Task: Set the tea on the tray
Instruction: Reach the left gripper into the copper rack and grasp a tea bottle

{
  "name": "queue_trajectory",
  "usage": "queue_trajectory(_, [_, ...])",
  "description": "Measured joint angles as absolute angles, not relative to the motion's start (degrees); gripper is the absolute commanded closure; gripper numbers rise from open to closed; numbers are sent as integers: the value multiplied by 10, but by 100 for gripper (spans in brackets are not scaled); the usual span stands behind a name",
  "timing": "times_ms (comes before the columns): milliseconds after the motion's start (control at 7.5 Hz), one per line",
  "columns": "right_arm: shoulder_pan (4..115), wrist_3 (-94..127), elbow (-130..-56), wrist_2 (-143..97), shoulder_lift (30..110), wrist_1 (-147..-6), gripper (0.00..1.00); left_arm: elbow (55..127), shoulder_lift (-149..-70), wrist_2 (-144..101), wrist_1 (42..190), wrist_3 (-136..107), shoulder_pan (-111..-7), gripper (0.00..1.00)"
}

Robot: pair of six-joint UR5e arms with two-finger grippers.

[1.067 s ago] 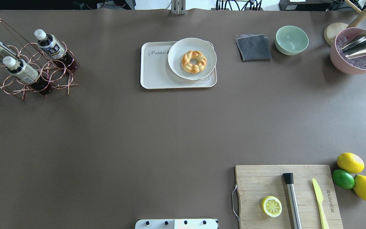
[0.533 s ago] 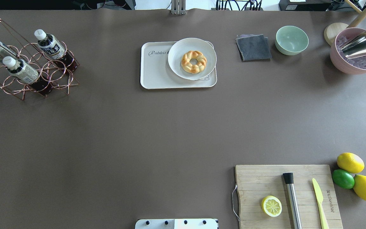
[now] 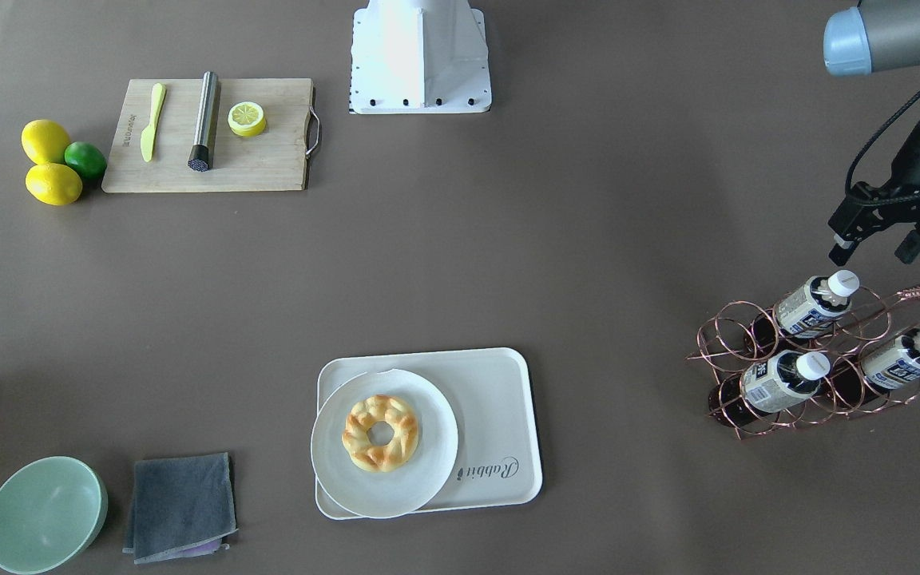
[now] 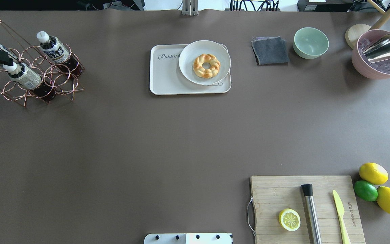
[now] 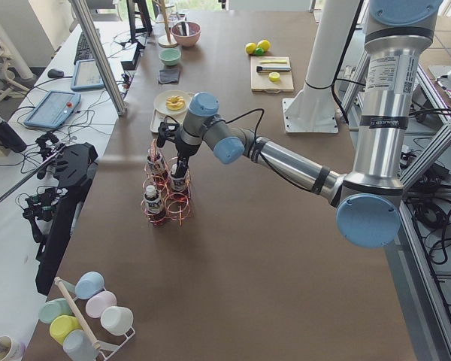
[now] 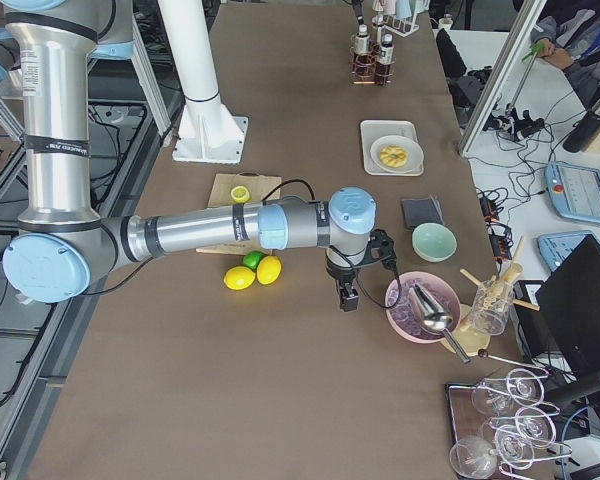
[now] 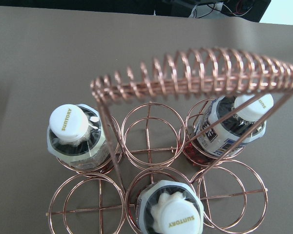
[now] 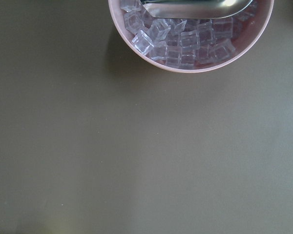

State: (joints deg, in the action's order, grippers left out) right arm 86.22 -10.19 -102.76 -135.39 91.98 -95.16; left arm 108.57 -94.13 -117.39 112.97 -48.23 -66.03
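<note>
Jaws spread and empty, the left gripper (image 3: 871, 254) hangs just above the rack (image 3: 725, 342), beside the nearest tea (image 3: 813, 305). The bottles stand upright in wire rings, caps up for pulling. The coiled handle (image 7: 195, 73) crowds one side. The tray (image 3: 500, 399) lies well apart on the table, its plate (image 3: 332, 471) leaving the lettered half bare. Whether the right gripper (image 6: 345, 298) has its jaws apart, I cannot tell.

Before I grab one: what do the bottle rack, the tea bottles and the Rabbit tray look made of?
Bottle rack: thin metal wire, shiny copper-coloured finish; glints on its rings and coiled handle.
Tea bottles: apparently clear plastic, ribbed white caps, printed labels; dark liquid shows through.
Tray: probably matte cream plastic, given its moulded rounded rim.
</note>
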Motion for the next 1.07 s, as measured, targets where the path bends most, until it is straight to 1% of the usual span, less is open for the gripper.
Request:
queue_trajectory(133, [862, -102, -1027, -1354, 920, -952, 0, 1076, -951, -1171, 1130, -484, -657, 7])
queue_trajectory(400, [862, -102, -1024, -1354, 920, -952, 0, 1062, -963, -1160, 1130, -485, -645, 16])
queue_trajectory(533, [861, -101, -1024, -1354, 920, -952, 0, 1059, -964, -1156, 1130, -485, -639, 23])
queue_trajectory(933, [861, -101, -1024, -1354, 920, -952, 0, 1056, -964, -1153, 1130, -484, -634, 47])
queue_trajectory(1067, [860, -100, -1025, -1354, 920, -952, 0, 1056, -963, -1153, 1129, -486, -634, 62])
